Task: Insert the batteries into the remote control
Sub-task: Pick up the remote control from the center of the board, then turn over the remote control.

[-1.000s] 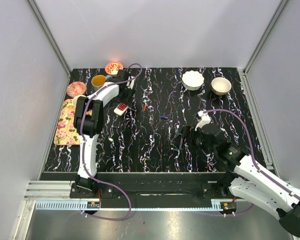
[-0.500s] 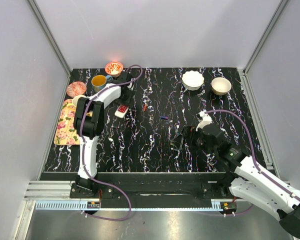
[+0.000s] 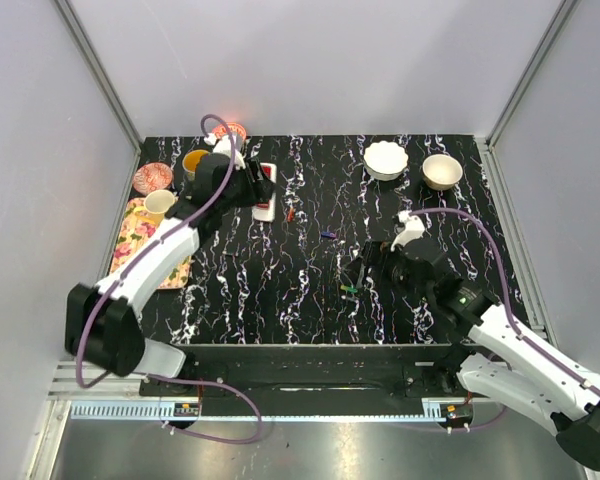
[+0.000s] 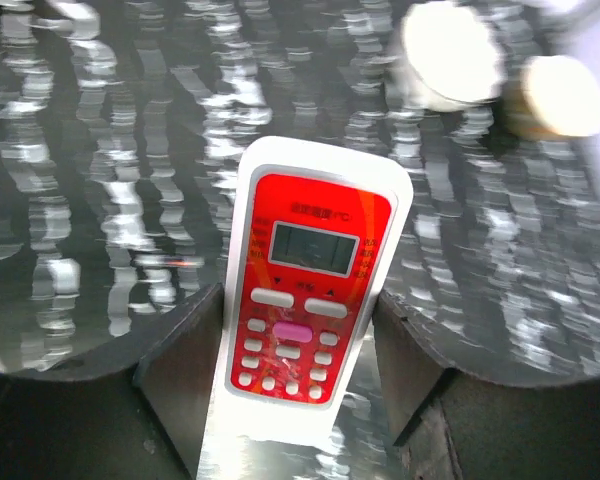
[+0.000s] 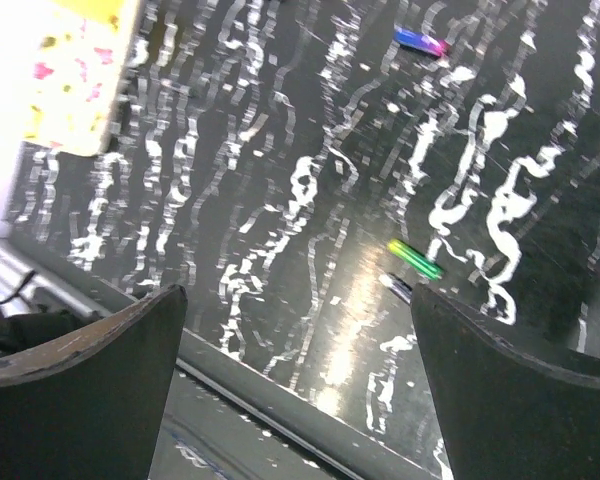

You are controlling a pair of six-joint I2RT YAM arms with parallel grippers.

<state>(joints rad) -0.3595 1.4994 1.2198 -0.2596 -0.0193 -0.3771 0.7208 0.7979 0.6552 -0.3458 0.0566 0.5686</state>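
Within the left hand [image 4: 300, 305] sits the remote control [image 4: 310, 270] — red face up, clamped by its lower end, above the tabletop's [image 3: 300, 280] far-left part; the right hand [image 5: 298, 300] stands wide apart.

overhead view: bright, even, diffuse light; shadows faint; focus sharp across the frame; glossy black tabletop [image 3: 310, 290] shows little glare.
left wrist view: motion blur smears the tabletop's white veins into streaks; two bowls [image 4: 450, 55] blown out to pale blobs; remote control [image 4: 305, 290] sharp, with a sheen on its lower white edge; lower corners dark.
right wrist view: mild blur; floral mat [image 5: 75, 70] overexposed; glare patch on the tabletop beside a green battery [image 5: 415, 258].
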